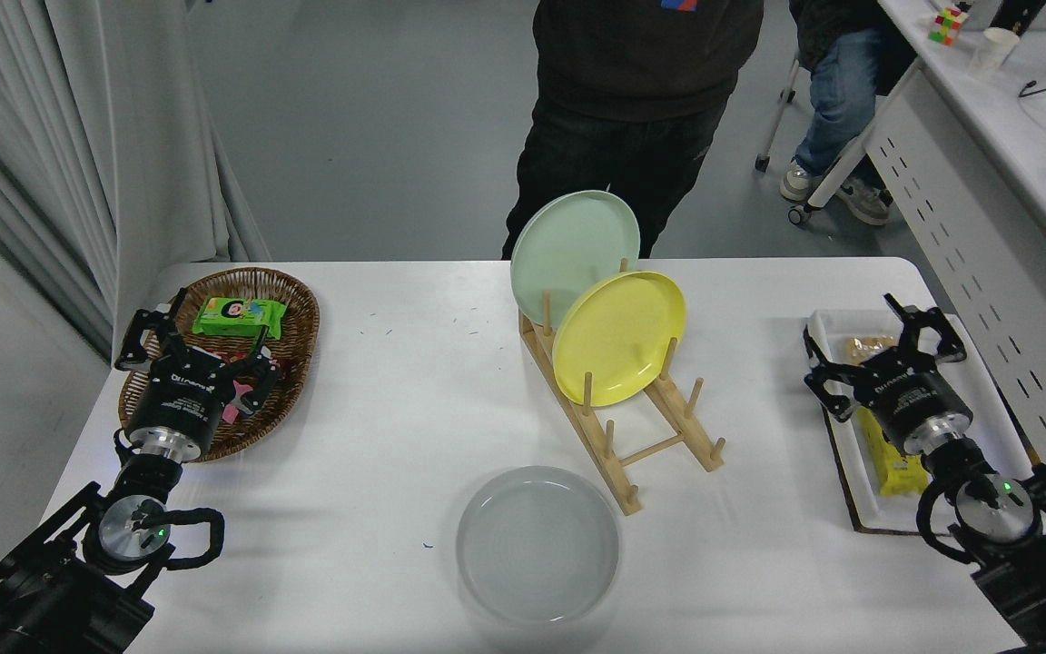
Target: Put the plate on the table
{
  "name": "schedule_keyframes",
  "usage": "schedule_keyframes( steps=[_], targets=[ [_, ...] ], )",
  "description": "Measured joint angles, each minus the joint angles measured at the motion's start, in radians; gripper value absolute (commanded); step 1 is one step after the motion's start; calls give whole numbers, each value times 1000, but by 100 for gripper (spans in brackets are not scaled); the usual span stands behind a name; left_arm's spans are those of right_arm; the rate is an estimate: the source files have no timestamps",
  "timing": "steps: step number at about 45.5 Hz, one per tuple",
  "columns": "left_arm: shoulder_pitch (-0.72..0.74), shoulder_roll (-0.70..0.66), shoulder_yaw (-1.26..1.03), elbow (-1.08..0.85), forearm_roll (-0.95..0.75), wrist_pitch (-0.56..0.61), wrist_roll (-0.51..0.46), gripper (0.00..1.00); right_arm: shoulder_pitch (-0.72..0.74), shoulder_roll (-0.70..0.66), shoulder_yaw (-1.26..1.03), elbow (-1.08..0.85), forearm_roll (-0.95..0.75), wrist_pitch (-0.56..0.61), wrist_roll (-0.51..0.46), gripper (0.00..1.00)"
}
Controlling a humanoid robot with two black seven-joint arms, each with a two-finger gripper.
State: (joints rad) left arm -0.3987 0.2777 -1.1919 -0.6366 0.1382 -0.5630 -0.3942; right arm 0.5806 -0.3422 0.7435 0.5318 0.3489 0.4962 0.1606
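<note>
The light grey plate (537, 545) lies flat on the white table (414, 427), near the front edge and just left of the wooden rack's front end. My right gripper (882, 350) is open and empty, far to the plate's right, over the white tray. My left gripper (192, 341) is parked open at the lower left, over the wicker basket.
A wooden rack (632, 436) holds a yellow plate (618, 338) and a pale green plate (575, 254) upright. A white tray (995, 413) with snacks is at the right, a wicker basket (291, 318) with a green packet at the left. A person (641, 109) stands at the far side.
</note>
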Motion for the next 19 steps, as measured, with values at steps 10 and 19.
schedule_keyframes(
  steps=[10,19],
  targets=[
    [0,0,0,0,0,0,0,98,-10,-7,2,39,4,-36,1,100],
    [0,0,0,0,0,0,0,98,-11,-9,3,41,2,-51,5,100]
  ],
)
